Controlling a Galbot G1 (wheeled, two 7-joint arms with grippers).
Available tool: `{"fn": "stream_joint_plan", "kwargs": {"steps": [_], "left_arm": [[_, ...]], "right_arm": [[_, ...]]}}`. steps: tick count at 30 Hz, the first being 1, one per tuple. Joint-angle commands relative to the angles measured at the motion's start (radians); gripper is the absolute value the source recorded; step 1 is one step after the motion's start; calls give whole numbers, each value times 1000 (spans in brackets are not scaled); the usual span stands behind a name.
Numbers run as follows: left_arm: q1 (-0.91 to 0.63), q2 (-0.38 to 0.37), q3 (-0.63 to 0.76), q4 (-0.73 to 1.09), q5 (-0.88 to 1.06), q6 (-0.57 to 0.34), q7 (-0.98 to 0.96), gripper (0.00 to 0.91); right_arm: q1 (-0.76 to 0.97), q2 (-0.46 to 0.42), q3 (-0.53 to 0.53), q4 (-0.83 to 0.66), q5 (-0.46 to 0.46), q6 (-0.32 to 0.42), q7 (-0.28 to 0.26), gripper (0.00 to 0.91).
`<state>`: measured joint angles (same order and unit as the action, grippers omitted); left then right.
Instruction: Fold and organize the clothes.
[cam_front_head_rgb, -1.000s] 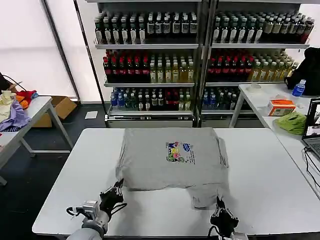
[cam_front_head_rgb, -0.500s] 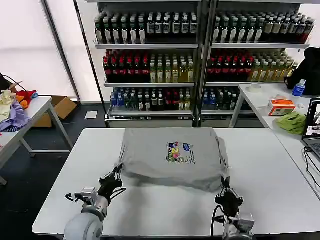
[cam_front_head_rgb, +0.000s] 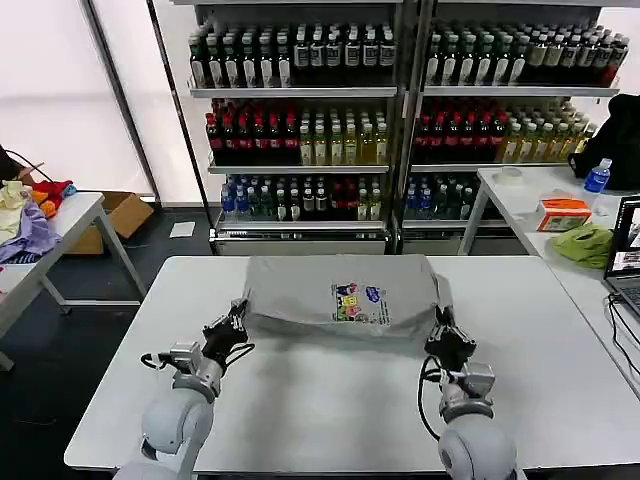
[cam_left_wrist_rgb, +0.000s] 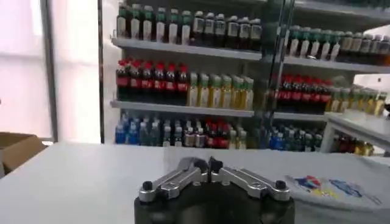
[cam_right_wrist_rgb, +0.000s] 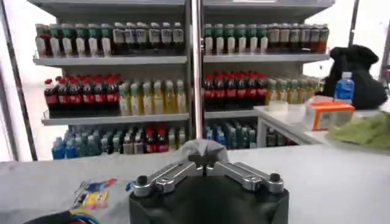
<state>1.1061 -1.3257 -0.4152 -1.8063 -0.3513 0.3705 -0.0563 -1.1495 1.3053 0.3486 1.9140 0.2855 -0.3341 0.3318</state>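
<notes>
A light grey shirt (cam_front_head_rgb: 340, 290) with a small multicoloured chest print (cam_front_head_rgb: 355, 300) lies folded across the far half of the white table (cam_front_head_rgb: 320, 400). My left gripper (cam_front_head_rgb: 237, 322) is shut on the shirt's near left corner, and my right gripper (cam_front_head_rgb: 443, 335) is shut on its near right corner. In the right wrist view a bunch of grey cloth (cam_right_wrist_rgb: 204, 149) rises from between the closed fingertips of that gripper (cam_right_wrist_rgb: 205, 163), with the print (cam_right_wrist_rgb: 91, 195) off to one side. In the left wrist view the gripper (cam_left_wrist_rgb: 203, 165) is closed, and the shirt (cam_left_wrist_rgb: 329, 189) lies beside it.
Shelves of bottles (cam_front_head_rgb: 300, 120) stand behind the table. A side table on the right holds a lime-green cloth (cam_front_head_rgb: 583, 243), an orange box (cam_front_head_rgb: 562, 213), a bottle (cam_front_head_rgb: 597, 177) and a laptop (cam_front_head_rgb: 628, 250). Coloured garments (cam_front_head_rgb: 30, 230) lie on a table at the left.
Both grippers have carried the shirt's near edge away from me, over the shirt. The hanging part near the front is gone and the shirt now lies as a shorter band.
</notes>
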Motion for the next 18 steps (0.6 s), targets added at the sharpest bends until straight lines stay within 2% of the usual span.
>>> {"fn": "stream_joint_plan", "kwargs": {"steps": [1, 9, 18], "left_arm": [[-145, -6, 9, 189, -9, -3, 2, 0], [-200, -12, 12, 278, -10, -8, 6, 0], [-232, -25, 15, 334, 0, -5, 17, 0]], "right_arm": [[193, -8, -28, -184, 12, -8, -14, 0], [287, 7, -49, -290, 16, -13, -33, 0], [319, 35, -69, -365, 5, -24, -44, 0]]}}
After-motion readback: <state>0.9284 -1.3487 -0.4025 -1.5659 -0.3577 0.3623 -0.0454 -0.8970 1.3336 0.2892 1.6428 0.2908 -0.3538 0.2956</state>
